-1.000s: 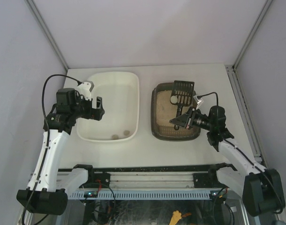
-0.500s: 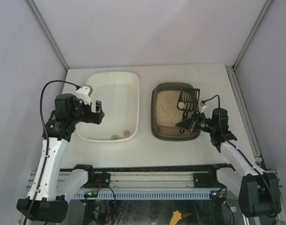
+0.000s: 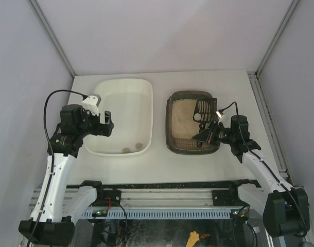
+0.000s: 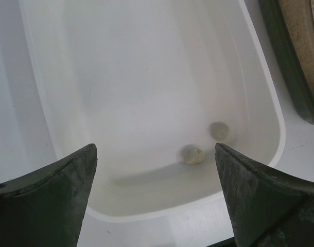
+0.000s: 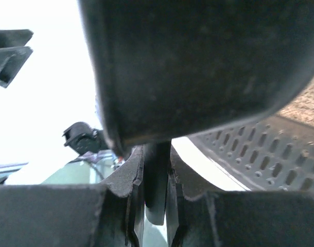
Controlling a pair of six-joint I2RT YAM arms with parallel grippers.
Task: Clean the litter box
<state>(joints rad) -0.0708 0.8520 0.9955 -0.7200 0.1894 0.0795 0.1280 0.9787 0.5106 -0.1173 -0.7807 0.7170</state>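
The dark litter box [image 3: 170, 123] with beige litter sits right of centre. My right gripper [image 3: 202, 135] is shut on the handle [image 5: 157, 180] of the black slotted scoop [image 3: 205, 109], which is held over the box's right side. In the right wrist view a smooth dark part of the scoop fills the upper frame. My left gripper [image 3: 106, 123] is open and empty above the left side of the cream-white tub [image 3: 146, 100]. Two small clumps [image 4: 192, 154] lie in the tub's near right corner, also seen from above [image 3: 139, 145].
The tub's rim [image 4: 280, 128] lies close to the litter box's left wall [image 4: 280, 62]. Grey walls enclose the table on three sides. A metal rail [image 3: 162, 185] runs along the near edge.
The right gripper came down a little and turned the scoop slightly at the box's right side. The left gripper shifted slightly.
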